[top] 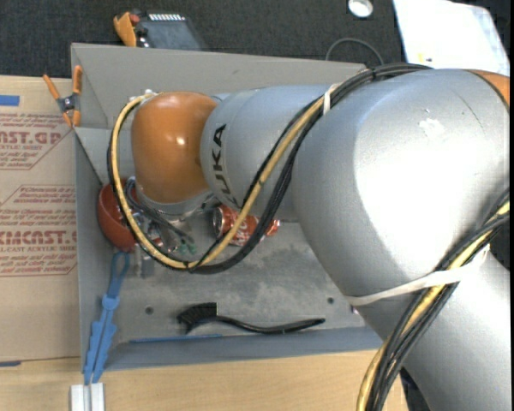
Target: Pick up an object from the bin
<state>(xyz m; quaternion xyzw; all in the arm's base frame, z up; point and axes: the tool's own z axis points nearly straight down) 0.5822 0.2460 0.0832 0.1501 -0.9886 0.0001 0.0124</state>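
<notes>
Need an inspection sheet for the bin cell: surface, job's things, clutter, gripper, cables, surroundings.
surface: grey metal bin, floor scuffed.
job's things: red round thing at the bin's left wall, right beside the gripper; cannot tell whether it is gripped.
clutter: blue plastic tool along the lower left wall; black piece with a thin tail near the front wall; red and white thing partly under the arm.
grippers: gripper low in the bin's left part, under the orange wrist cover; open or shut cannot be told.
cables: yellow and black cables loop round the wrist.
surroundings: dark mat behind the bin; white sheet on it; wooden tabletop in front.
</notes>
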